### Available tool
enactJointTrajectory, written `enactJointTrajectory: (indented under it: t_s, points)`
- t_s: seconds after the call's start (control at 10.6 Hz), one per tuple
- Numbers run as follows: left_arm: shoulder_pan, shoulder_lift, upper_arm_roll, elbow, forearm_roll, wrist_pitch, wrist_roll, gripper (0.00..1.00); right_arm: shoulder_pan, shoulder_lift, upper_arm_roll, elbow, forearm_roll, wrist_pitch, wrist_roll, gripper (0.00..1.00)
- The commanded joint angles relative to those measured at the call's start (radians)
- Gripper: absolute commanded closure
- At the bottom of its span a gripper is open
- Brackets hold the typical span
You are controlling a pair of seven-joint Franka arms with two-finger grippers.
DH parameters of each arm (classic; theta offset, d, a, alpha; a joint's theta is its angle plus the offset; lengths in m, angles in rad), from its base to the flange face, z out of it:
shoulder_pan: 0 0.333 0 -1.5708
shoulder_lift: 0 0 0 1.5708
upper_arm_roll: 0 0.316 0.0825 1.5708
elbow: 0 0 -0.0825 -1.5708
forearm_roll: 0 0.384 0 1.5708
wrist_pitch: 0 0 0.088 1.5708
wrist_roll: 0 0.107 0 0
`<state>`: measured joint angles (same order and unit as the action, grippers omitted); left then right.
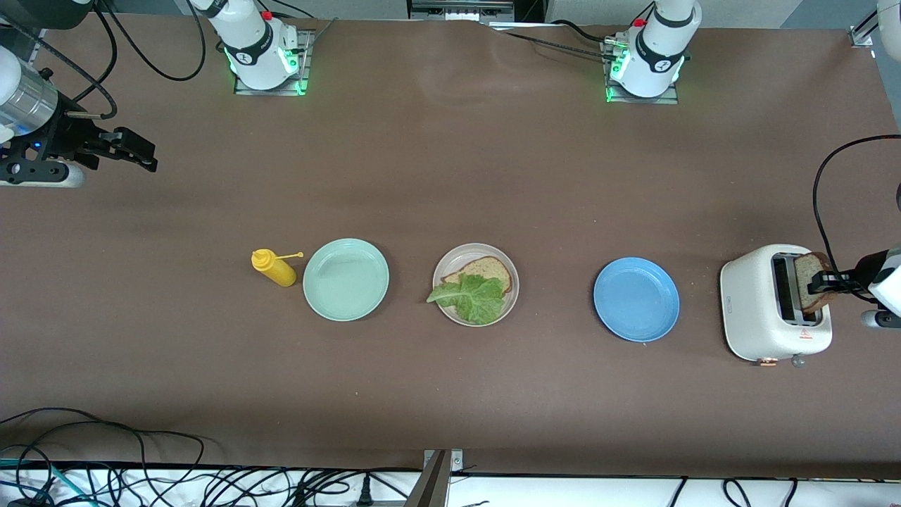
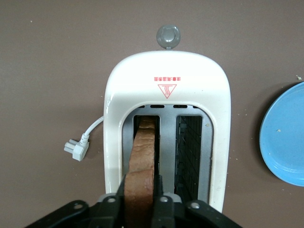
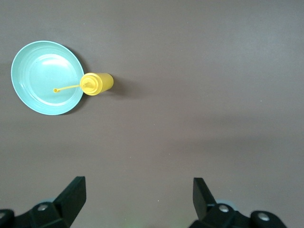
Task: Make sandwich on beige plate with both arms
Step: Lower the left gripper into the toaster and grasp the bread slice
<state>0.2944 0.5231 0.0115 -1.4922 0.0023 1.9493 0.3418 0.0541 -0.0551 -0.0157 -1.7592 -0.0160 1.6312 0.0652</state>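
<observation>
1. Sandwich [image 1: 477, 287]: bread and lettuce on the beige plate [image 1: 508, 304], frame centre.
2. Toast [image 2: 141, 156], light, stiff, crumbly, stands in the toaster [image 2: 216, 109]; left gripper [image 2: 138, 199] pinches its top edge.
3. Right gripper [image 3: 137, 194] waits wide over the counter [image 1: 450, 162], upper left.

The worktop [image 1: 450, 176] was covered in a matt brown sheet with a faintly grainy look. The toaster [image 1: 753, 310] had a smooth, glossy white plastic shell and dull metal slots. The bread slice [image 2: 141, 156] looked porous and rough-crusted. The beige plate [image 1: 512, 289], mint-green plate [image 1: 345, 279] and blue plate [image 1: 635, 299] looked smooth and softly glazed. The yellow bottle [image 1: 276, 268] was shiny plastic.
</observation>
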Motion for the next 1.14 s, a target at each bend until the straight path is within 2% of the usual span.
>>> enactJointTrajectory:
  t_s: [0.0,0.19,1.04]
  points:
    - [-0.001,-0.020,-0.007,0.010,0.019,-0.026,0.016,1.00,-0.013,0.011,0.005,0.027,0.025,-0.017,0.011,0.00]
    - [-0.001,-0.029,-0.008,0.030,0.016,-0.055,0.005,1.00,-0.013,0.012,0.003,0.026,0.079,-0.020,0.011,0.00]
    - [-0.093,-0.107,-0.013,0.174,0.005,-0.211,-0.191,1.00,-0.011,0.011,0.011,0.026,0.056,-0.019,0.019,0.00]
